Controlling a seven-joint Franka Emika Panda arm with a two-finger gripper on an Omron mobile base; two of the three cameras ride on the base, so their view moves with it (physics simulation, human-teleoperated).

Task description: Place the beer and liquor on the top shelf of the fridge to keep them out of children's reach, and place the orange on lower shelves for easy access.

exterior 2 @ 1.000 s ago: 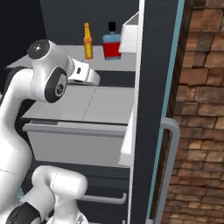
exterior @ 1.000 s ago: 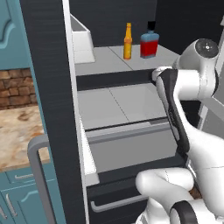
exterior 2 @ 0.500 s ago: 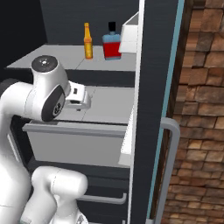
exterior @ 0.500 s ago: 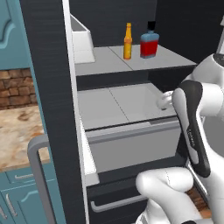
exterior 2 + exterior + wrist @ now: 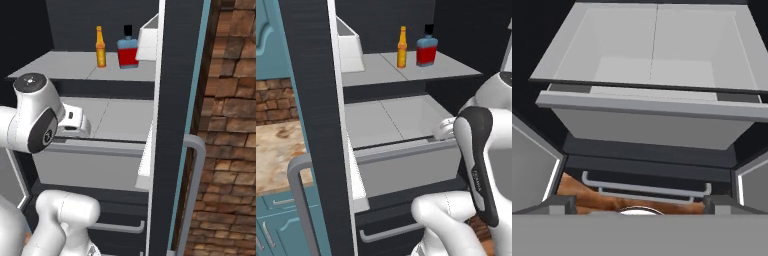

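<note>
The slim amber beer (image 5: 402, 48) (image 5: 100, 47) and the squat red liquor (image 5: 426, 49) (image 5: 128, 50) stand upright side by side on the highest grey shelf in view (image 5: 451, 70) (image 5: 50, 67) of the open dark fridge (image 5: 466, 30) (image 5: 30, 25). My gripper (image 5: 640, 204) is open with nothing between its fingertips (image 5: 562, 202). It hangs in front of the fridge and looks down at the grey drawer (image 5: 647, 120) (image 5: 406, 167) (image 5: 90, 167), well below the bottles. The orange is out of view.
The open fridge door (image 5: 311, 75) (image 5: 180, 75) carries a white bin (image 5: 348, 47) (image 5: 147, 42) and a grey bar handle (image 5: 301, 200) (image 5: 192, 190). Under the drawer sits a dark panel with a handle bar (image 5: 644, 187) (image 5: 391, 232). A brick wall (image 5: 230, 125) stands to the right.
My arm has folded down and back out of the fridge, and the hand has dropped from shelf height to drawer height. Both bottles stay where they were.
</note>
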